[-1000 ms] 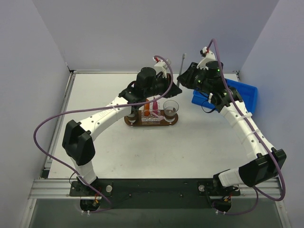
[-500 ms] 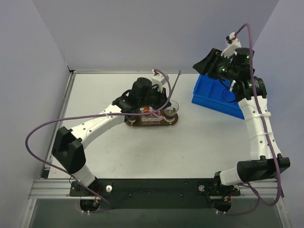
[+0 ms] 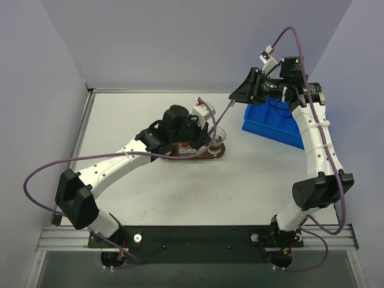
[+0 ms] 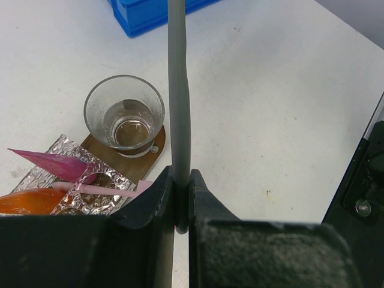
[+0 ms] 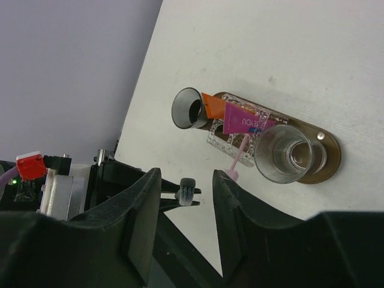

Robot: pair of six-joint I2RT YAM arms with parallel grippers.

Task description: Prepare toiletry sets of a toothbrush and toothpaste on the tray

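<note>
My left gripper [image 4: 182, 174] is shut on the lower end of a grey toothbrush [image 4: 179, 90]. Seen from above, the left gripper [image 3: 207, 123] hovers over the right end of the dark-brown tray [image 3: 221, 152], and the grey toothbrush [image 3: 223, 113] slants up toward the right gripper [image 3: 237, 98]. The right gripper [image 5: 187, 177] is open, and the brush's bristled head [image 5: 188, 191] shows in the gap without touching a finger. On the tray [image 5: 329, 161] lie an orange toothpaste tube [image 5: 212, 107], a magenta tube [image 5: 243, 123] and a thin pale-pink toothbrush [image 5: 240, 153].
A clear glass [image 4: 124, 114] stands on the tray's right end and a dark cup [image 5: 187, 108] on its left end. The tubes rest on a ridged clear dish [image 4: 48, 180]. A blue bin [image 3: 282, 123] sits at the back right, under the right arm.
The grey toothbrush stood upright by the right gripper; the left gripper now holds it, slanted. The right gripper opened, swung off to the right and came back toward the brush head.
</note>
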